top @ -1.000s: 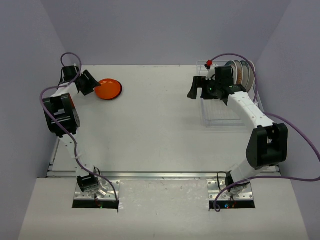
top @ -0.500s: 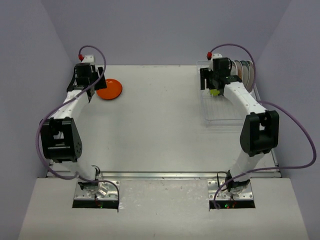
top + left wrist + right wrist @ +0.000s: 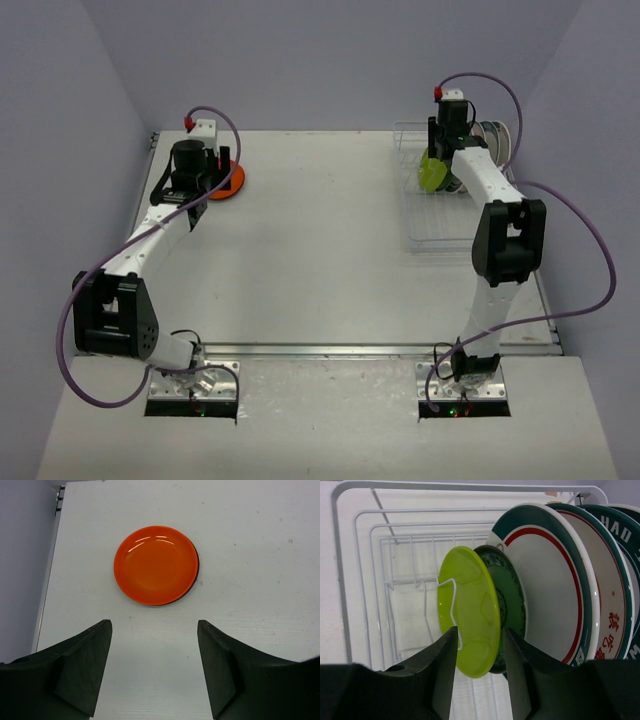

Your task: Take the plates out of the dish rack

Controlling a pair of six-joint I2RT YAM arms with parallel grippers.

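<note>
Lime plate (image 3: 469, 605) rim inside right gripper (image 3: 479, 637), dark-green plate (image 3: 512, 605) just behind

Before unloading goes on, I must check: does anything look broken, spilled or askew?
Nothing stands out. The orange plate lies flat and whole on the table; the plates in the rack stand upright, undamaged.

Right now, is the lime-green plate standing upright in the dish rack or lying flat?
Upright: the lime-green plate stands on edge in the dish rack, with a rack wire across its face.
</note>
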